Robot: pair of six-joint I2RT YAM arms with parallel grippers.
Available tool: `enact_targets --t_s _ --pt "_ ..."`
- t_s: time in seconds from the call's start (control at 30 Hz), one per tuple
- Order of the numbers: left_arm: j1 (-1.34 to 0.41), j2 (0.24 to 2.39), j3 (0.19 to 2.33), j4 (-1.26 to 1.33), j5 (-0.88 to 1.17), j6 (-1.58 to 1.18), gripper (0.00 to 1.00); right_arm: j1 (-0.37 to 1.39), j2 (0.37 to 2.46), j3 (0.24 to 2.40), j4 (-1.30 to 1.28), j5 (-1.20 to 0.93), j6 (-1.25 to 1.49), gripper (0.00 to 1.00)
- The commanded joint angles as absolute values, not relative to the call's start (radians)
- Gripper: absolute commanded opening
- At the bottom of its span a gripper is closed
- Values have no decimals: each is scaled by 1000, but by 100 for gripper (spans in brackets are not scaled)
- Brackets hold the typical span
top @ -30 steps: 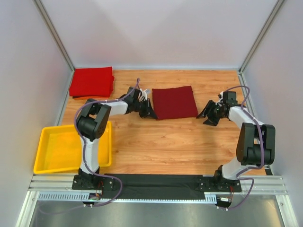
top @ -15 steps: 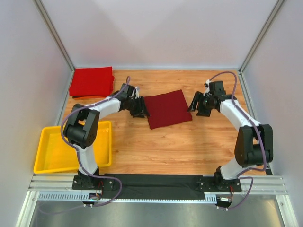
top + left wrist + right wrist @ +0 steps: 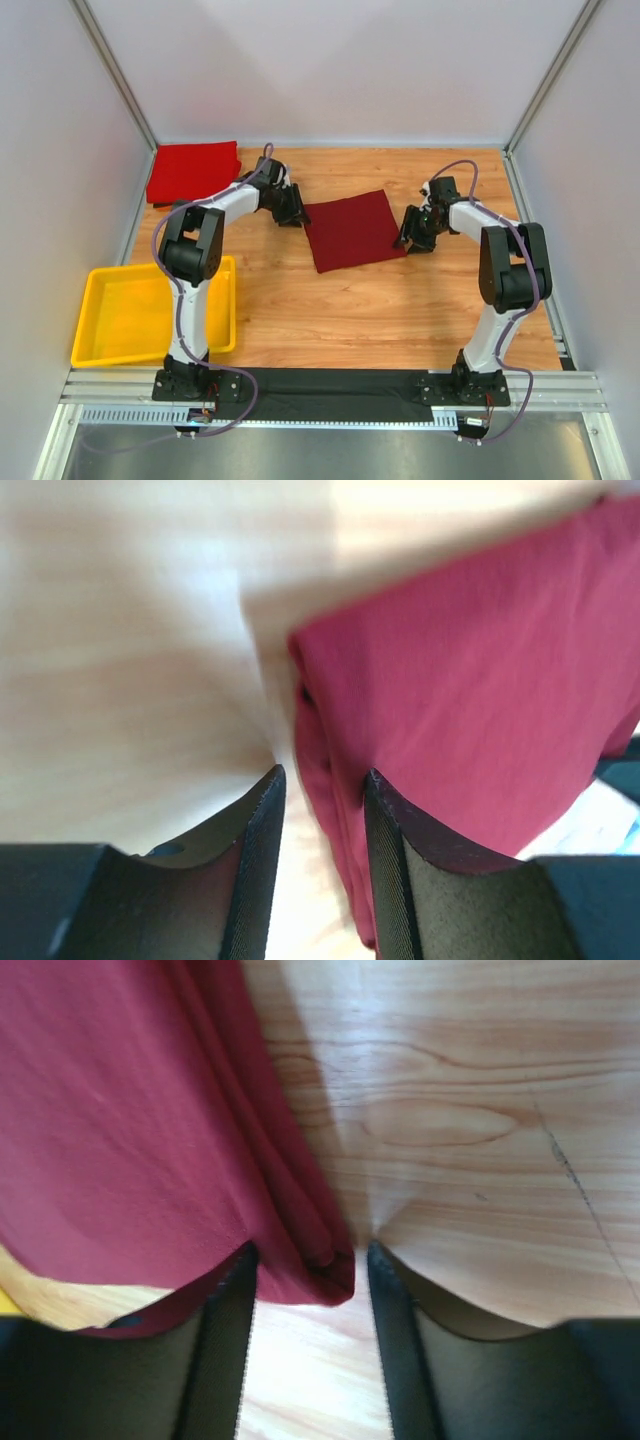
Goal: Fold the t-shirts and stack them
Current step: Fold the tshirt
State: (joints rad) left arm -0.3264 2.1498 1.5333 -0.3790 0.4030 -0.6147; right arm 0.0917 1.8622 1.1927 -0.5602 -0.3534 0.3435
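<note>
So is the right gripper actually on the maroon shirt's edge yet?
Touching. In the right wrist view, the maroon shirt's folded edge lies between the right gripper's open fingers, against the left one.

The top view is bright, even and sharp, with soft short shadows. The left wrist view is blurred and overexposed toward 4 o'clock. The right wrist view is sharper, with glare at 6 o'clock.

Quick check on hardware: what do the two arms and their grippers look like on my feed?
Both arms have white links with black joint housings and black bases. A loose purple cable loops along each. The left gripper and right gripper are black; in the wrist views, the fingers are dark with curved, matte, slightly textured inner faces.
</note>
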Motion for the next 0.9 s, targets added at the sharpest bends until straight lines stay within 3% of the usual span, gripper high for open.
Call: enact_targets --t_s 0.0,0.23,0.53,0.87 --pt "-308 2206 1632 -420 390 -572 44 86 1838 1110 -480 -356 362 47" --pt "-293 2224 1672 -399 498 -542 46 87 1789 1005 -423 -321 396 37" --pt "-298 2034 1375 -190 601 -591 52 110 1767 927 -364 -374 446 35" --pt "-365 2033 1304 -224 467 -644 52 120 1743 882 -334 -376 453 36"
